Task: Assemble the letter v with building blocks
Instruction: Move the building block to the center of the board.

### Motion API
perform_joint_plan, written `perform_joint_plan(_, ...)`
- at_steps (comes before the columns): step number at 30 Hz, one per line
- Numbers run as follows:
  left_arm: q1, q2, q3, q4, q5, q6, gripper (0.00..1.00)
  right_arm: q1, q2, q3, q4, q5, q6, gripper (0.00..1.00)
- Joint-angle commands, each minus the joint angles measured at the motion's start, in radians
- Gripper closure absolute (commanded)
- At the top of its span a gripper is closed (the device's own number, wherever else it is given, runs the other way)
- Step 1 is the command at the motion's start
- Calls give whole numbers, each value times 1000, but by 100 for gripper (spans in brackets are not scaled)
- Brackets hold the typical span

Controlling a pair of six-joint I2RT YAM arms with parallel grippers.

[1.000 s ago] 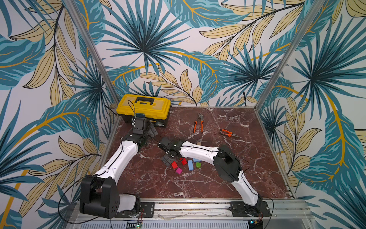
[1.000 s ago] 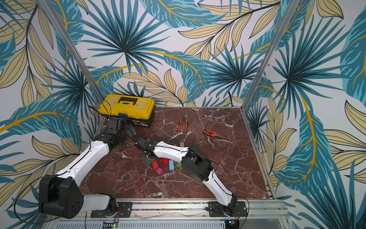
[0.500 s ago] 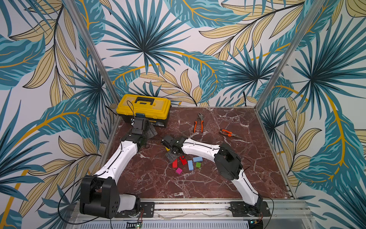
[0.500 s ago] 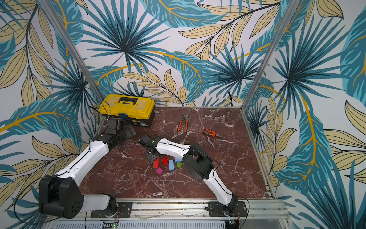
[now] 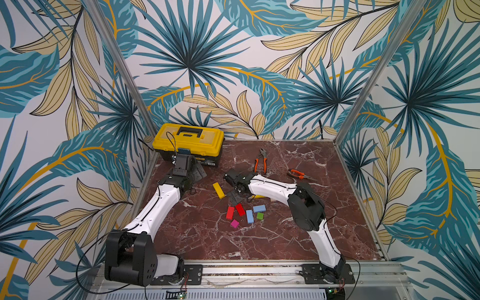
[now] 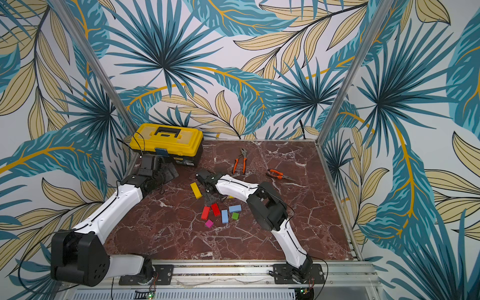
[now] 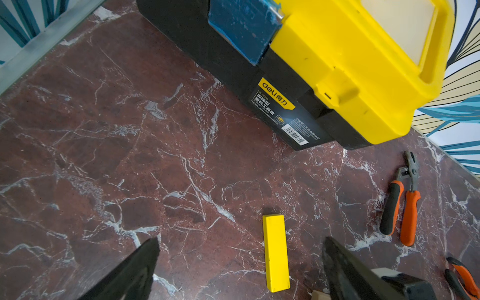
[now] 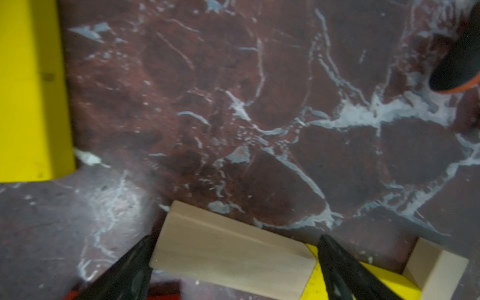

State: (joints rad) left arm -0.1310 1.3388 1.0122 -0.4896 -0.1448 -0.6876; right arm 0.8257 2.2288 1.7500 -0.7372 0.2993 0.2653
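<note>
Right wrist view gives you a plain-wood bar [image 8: 231,257] lying between the jaws of the right gripper [image 8: 235,241]. The jaws stand wide apart, and you cannot tell whether either finger touches it. A second yellow bar [image 8: 394,279] shows at its end, with another plain-wood block [image 8: 439,270] just beside. In both top views the right arm covers most of these.

Those views give you the loose cluster near the middle of the table [image 5: 259,246] instead: two red blocks [image 5: 230,213], two light-blue blocks [image 5: 249,216], a green cube [image 5: 260,215] and a magenta cube [image 5: 234,223], all flat on the marble. One yellow bar [image 5: 218,190] lies alone at 10 o'clock from the cluster, just beside the right gripper.

Left wrist view shows the left gripper [image 7: 241,240] spread open and holding nothing, with that yellow bar on the marble ahead. A yellow toolbox [image 5: 188,142] fills the table's 11 o'clock corner, close behind the left gripper. Two orange-handled pliers [image 5: 261,162] lie toward 12 and 1 o'clock, well apart from the blocks.
</note>
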Motion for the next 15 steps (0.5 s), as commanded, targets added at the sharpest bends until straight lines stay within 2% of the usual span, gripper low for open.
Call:
perform_joint_plan(1, 10, -3, 8, 3, 8, 10, 1, 14, -76, -31, -12, 14, -16, 2)
perform_joint_plan(6, 15, 6, 30, 3, 22, 28, 1, 63, -131, -39, -10, -4, -4, 2)
perform_joint_plan(9, 19, 12, 43, 3, 34, 43, 1, 92, -146, -50, -13, -52, 50, 3)
perform_joint_plan(15, 37, 7, 45, 3, 63, 67, 0, 151, -129, -52, -43, -69, 162, 5)
